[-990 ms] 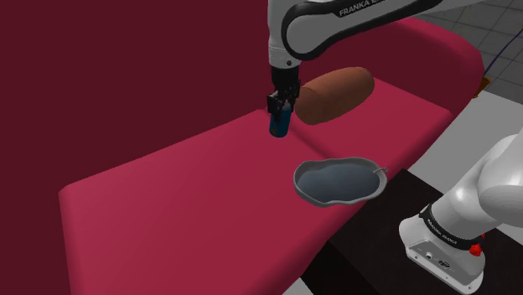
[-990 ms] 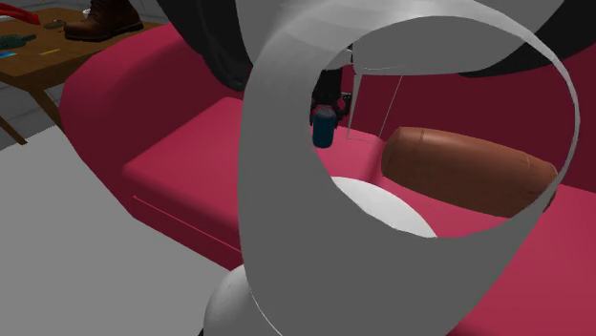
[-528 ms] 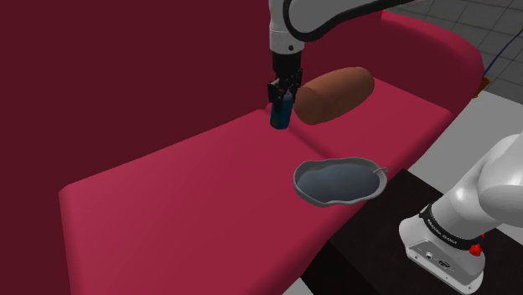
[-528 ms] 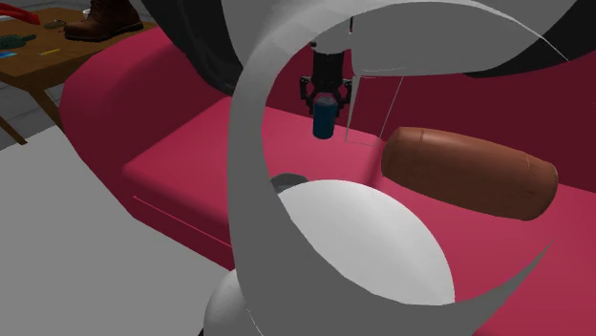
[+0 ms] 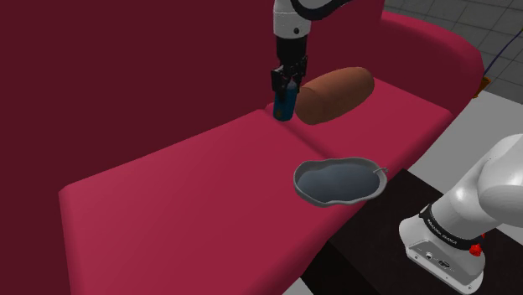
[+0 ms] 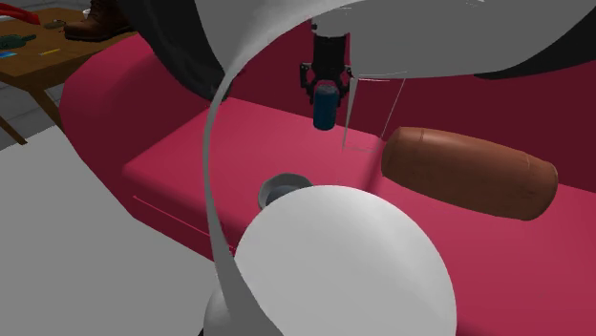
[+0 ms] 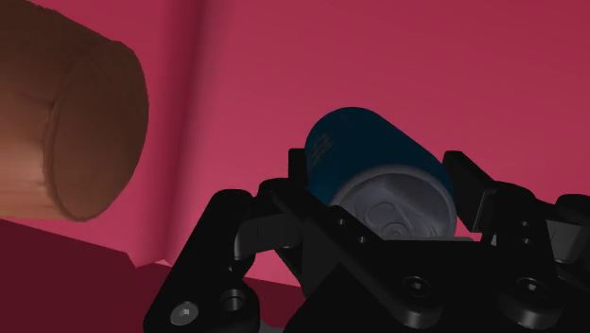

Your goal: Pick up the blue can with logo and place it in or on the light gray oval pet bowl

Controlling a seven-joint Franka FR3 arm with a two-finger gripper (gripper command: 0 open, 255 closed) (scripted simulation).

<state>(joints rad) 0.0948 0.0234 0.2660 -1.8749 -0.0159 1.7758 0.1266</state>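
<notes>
The claw (image 5: 285, 88) is clamped on the blue can (image 5: 284, 104), gripping it near its top so the body hangs straight below, off the seat of the red sofa (image 5: 184, 197). A brown bolster (image 5: 335, 94) lies just beside the claw. The grey bowl (image 5: 312, 194) sits at the seat's front edge, well below and away from it. The lift looks meant to carry the can over the bowl's rim, though the gap under it is hard to judge. Compared with half a second ago, claw and can have risen further.
</notes>
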